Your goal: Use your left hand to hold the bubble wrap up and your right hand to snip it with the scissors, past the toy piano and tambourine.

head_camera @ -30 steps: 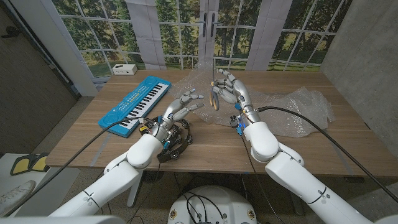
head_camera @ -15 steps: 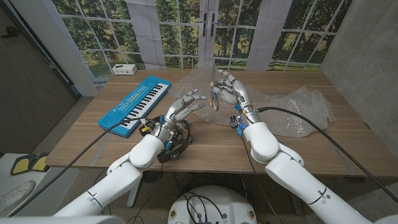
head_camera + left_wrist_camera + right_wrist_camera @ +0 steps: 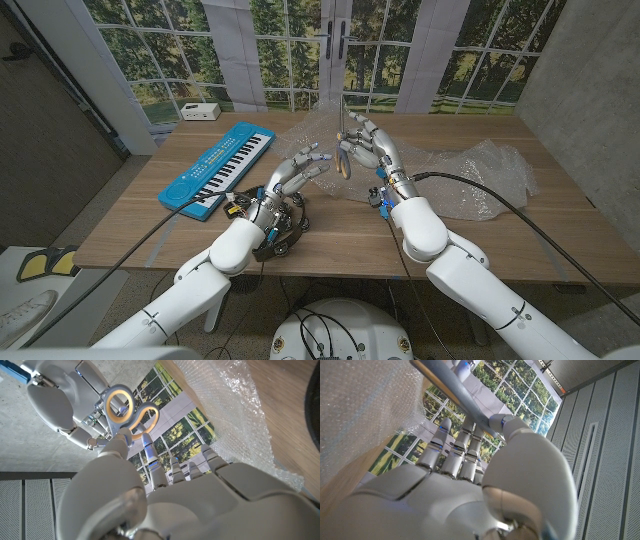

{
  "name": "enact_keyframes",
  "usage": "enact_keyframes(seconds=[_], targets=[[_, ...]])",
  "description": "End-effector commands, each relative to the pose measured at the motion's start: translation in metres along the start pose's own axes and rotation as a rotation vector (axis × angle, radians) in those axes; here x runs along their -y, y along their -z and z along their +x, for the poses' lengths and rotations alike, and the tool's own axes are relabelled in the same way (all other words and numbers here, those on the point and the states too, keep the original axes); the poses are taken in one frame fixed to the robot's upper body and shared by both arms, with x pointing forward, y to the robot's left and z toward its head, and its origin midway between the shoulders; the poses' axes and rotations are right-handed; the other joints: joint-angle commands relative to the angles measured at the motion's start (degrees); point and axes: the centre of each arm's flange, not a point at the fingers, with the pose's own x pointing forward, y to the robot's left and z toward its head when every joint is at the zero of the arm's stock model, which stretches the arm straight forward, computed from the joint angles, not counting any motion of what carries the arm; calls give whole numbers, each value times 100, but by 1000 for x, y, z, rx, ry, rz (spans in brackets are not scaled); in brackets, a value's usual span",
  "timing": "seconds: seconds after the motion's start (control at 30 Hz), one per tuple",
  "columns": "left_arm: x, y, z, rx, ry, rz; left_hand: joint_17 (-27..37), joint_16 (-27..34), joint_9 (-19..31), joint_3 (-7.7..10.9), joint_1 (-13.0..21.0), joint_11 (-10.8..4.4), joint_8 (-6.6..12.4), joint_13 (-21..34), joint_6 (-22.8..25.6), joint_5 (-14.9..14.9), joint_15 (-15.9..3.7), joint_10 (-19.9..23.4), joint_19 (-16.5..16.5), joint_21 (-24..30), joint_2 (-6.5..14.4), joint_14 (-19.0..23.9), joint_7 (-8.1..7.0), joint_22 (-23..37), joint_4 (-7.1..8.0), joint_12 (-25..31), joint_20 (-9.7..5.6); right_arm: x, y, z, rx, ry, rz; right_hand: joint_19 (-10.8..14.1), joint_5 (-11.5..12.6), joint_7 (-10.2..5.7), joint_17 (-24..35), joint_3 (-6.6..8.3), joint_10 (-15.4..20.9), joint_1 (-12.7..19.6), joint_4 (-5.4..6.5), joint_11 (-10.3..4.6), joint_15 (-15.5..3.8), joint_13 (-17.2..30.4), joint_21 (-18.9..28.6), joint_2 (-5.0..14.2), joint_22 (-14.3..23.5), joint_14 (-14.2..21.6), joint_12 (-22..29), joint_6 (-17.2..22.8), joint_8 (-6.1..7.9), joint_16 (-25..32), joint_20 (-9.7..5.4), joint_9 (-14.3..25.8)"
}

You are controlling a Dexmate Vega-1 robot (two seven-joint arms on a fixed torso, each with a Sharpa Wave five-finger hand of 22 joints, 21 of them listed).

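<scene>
Head view: the right robot hand (image 3: 362,140), raised over the wooden bench (image 3: 150,225), grips the scissors (image 3: 344,150) by their yellow-lined loops, blades pointing up toward the windows. Just to its left, the left robot hand (image 3: 292,175) is held up w/ fingers spread, tips near the scissors but apart from them; whether it pinches the bubble wrap (image 3: 480,180) can't be told here. The clear wrap rises in a peak between and behind both robot hands, then spreads across the bench to the right of the right one. The blue toy piano (image 3: 215,165) lies left of the left robot hand; the black tambourine (image 3: 282,228) sits under that wrist, partly hidden. A small white box (image 3: 200,111) stands at the far left corner. Left wrist view: the left robot hand's fingers (image 3: 150,460) reach toward the scissors' loops (image 3: 131,410), held by the right robot hand (image 3: 65,402); wrap (image 3: 235,415) hangs beside them. Right wrist view: the right robot hand (image 3: 465,455) is closed round the scissor loops, wrap (image 3: 360,415) alongside.
</scene>
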Motion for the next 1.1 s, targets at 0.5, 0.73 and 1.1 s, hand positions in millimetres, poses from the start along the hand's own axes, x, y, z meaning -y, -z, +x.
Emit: enact_keyframes(seconds=[0.5, 0.73, 1.1], targets=[[4, 0, 3, -23, 18, 8, -4, -38, -67, -234, 31, -3, -84, -4, 72, 102, 6, -16, -6, -24, -283, -6, -22, -5, -61, -13, -13, -3, -1, 2, 4, -17, 0, -39, 47, 12, 50, 47, 337, 9, -5, -349, -771, 1707, 5, 33, 9, 77, 1869, 53, -6, -34, -12, 19], [7, -3, 5, -13, 22, 47, -4, -39, -82, -283, 44, -7, -101, -7, 106, 125, 13, -15, -8, -28, -334, -3, -9, -4, -69, -21, -11, -5, -3, 0, 14, -11, 1, -46, 50, 5, 62, 44, 330, -2, 0, -350, -769, 1715, 5, 30, 9, 79, 1879, 53, -6, -47, -17, 20], [8, -3, 8, 1, 26, 45, -4, -39, -96, -335, 75, -13, -142, -10, 110, 159, 12, -5, -8, -30, -367, 2, -15, -2, -74, -28, -21, -12, -2, -1, 7, -20, 4, -52, 60, 14, 68, 52, 331, -7, 1, -359, -769, 1703, 5, 27, 9, 81, 1884, 74, 0, -75, -4, 20]])
